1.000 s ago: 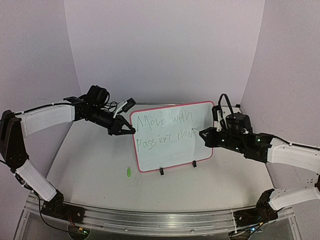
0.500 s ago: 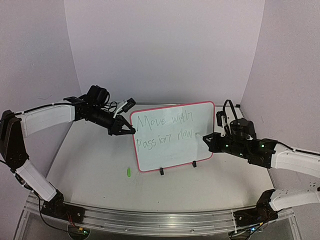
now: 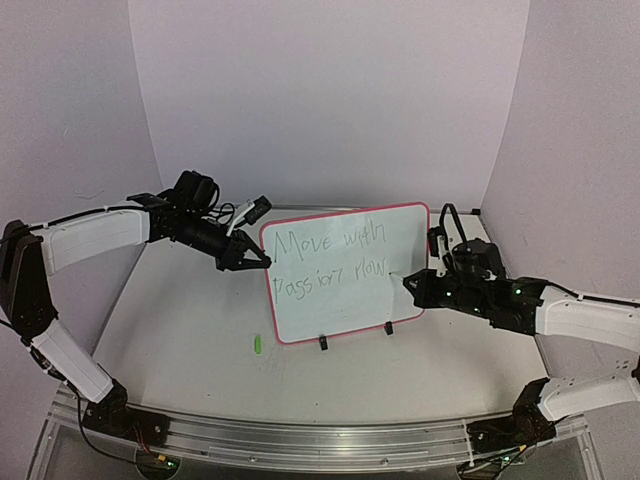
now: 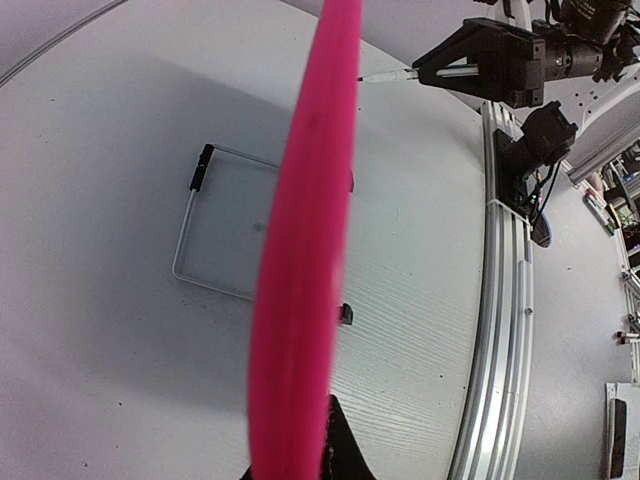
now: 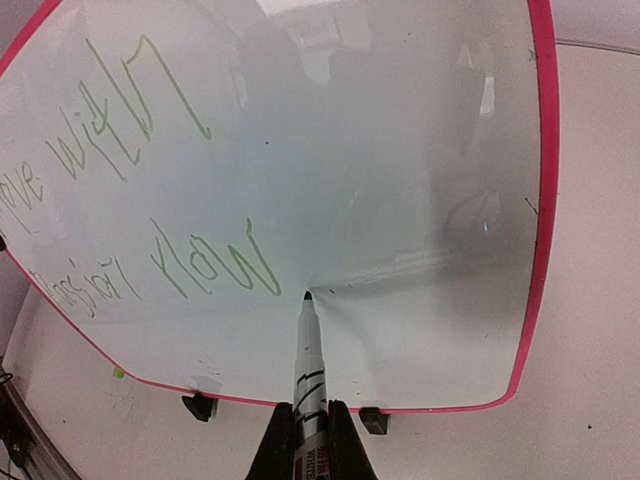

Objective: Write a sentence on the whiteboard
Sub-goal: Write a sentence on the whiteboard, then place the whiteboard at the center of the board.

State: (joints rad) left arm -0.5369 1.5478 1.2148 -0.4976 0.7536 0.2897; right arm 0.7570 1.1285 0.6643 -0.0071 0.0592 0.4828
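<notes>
A white worktop [image 3: 190,330] with pale walls around it is seen from above, with two white-and-black robot arms reaching in from its near edge.

On the left, the left claw [image 3: 262,261] is stretched out level to the left edge of the whiteboard [image 3: 340,305]. In the left wrist view the board's pink-red frame is seen edge-on, running up from between the dark fingertips [image 4: 338,445]. The claw is clamped tight on that frame.

Below and slightly left of the board's lower left corner, a small green piece [image 3: 256,344] lies on the worktop, apart from everything else.

The whiteboard stands near the middle of the worktop, propped up and leaning back, on two black clip feet [image 3: 323,343] at its lower edge. A wire stand [image 4: 215,225] is seen behind it in the left wrist view.

The sentence [image 3: 335,258] is written in thin green letters across the board's upper half, in two slanted lines. The top line reads "Move with"; the lower line ends in "now".

On the right, a marker [image 5: 308,360] with a white barrel is gripped firmly in the closed right claw [image 3: 410,281]. The dark tip of the marker is pressed to the board just right of and below the last word, near the board's right edge.
</notes>
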